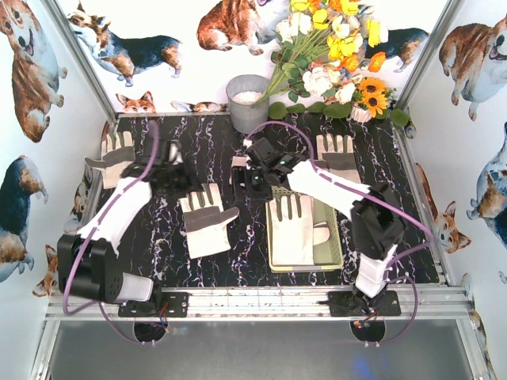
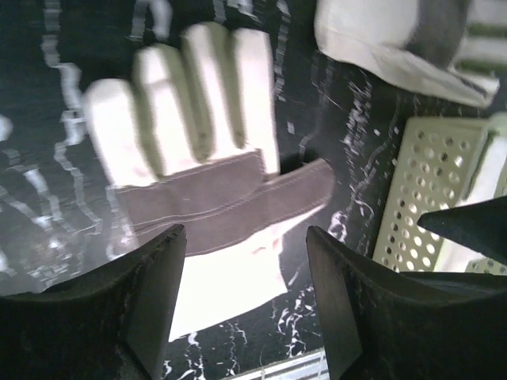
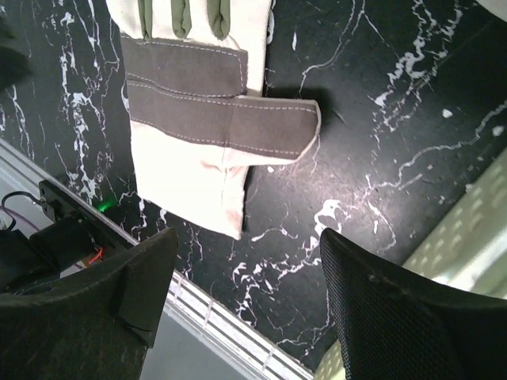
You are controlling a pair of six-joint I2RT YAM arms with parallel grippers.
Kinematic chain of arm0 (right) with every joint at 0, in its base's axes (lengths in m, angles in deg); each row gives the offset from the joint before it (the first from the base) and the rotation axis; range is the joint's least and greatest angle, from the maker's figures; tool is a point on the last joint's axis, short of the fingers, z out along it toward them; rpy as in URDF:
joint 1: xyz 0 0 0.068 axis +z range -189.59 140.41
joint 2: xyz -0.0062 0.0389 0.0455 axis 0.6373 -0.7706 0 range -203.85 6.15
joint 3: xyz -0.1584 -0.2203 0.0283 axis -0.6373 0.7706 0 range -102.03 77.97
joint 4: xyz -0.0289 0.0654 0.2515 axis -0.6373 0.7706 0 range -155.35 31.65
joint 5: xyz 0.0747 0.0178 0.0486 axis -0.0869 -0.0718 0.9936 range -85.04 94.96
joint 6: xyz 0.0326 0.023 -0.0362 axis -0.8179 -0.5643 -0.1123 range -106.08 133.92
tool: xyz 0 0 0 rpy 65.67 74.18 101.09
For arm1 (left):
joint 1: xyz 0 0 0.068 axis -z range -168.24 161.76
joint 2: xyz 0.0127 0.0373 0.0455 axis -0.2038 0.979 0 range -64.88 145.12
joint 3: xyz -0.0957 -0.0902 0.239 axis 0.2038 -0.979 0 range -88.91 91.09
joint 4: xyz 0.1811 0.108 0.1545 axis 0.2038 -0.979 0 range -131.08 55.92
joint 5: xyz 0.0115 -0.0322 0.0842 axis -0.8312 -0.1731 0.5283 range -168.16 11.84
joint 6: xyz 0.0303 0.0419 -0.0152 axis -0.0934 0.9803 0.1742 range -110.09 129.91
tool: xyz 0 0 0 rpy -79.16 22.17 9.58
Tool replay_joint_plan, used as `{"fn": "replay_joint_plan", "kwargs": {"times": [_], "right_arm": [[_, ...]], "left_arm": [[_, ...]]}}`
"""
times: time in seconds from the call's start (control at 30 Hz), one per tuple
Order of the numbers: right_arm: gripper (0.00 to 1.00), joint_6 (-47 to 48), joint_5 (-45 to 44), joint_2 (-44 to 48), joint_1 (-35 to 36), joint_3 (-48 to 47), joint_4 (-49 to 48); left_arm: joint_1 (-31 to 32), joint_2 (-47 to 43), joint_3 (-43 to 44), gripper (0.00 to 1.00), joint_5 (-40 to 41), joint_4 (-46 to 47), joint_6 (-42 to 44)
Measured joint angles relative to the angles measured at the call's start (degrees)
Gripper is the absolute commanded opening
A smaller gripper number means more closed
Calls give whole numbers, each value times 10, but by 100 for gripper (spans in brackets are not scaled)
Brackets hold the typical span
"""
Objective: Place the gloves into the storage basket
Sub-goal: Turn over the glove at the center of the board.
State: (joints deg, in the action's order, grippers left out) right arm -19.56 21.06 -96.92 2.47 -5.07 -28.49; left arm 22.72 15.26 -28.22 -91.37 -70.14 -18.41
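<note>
**Lying flat on the worktop: one glove beside the basket, both jaws spread**

The middle glove [image 1: 207, 226] lies flat just left of the basket [image 1: 337, 237], apart from it. Its long axis runs from the near edge toward the back wall. The fingers point away from the arms and lean slightly left, the cuff faces the near rail [image 1: 261, 305], and the grey thumb sticks out sideways toward the basket.

A second glove [image 1: 293, 229] lies inside the basket along the basket's length, fingers toward the back. Three more lie at the far side of the worktop [image 1: 238, 265]: the back-left glove [image 1: 117, 154] and the back-right glove [image 1: 337, 150], both with fingers toward the back wall, and one partly hidden under the right arm.

The left jaws hang over the fingertips of the middle glove, spread and holding nothing. The right jaws hang between that glove and the basket's far left corner, also spread and holding nothing.

The worktop is black marble pattern with white veins. A grey bucket [image 1: 247, 101] stands at the back, next to a bunch of flowers [image 1: 333, 55] in the far right corner. The white walls [image 1: 32, 119] carry corgi prints.
</note>
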Motion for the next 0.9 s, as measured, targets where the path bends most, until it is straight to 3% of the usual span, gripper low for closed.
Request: {"fn": "replay_joint_plan", "kwargs": {"times": [0.23, 0.67, 0.9], "right_arm": [[72, 2, 10, -79, 7, -56, 5], [65, 4, 7, -176, 5, -106, 37], [52, -1, 25, -200, -7, -106, 35]], "left_arm": [[-98, -23, -61, 56, -1, -2, 9], [-129, 77, -79, 49, -20, 25, 41], [-132, 142, -70, 44, -27, 41, 52]]}}
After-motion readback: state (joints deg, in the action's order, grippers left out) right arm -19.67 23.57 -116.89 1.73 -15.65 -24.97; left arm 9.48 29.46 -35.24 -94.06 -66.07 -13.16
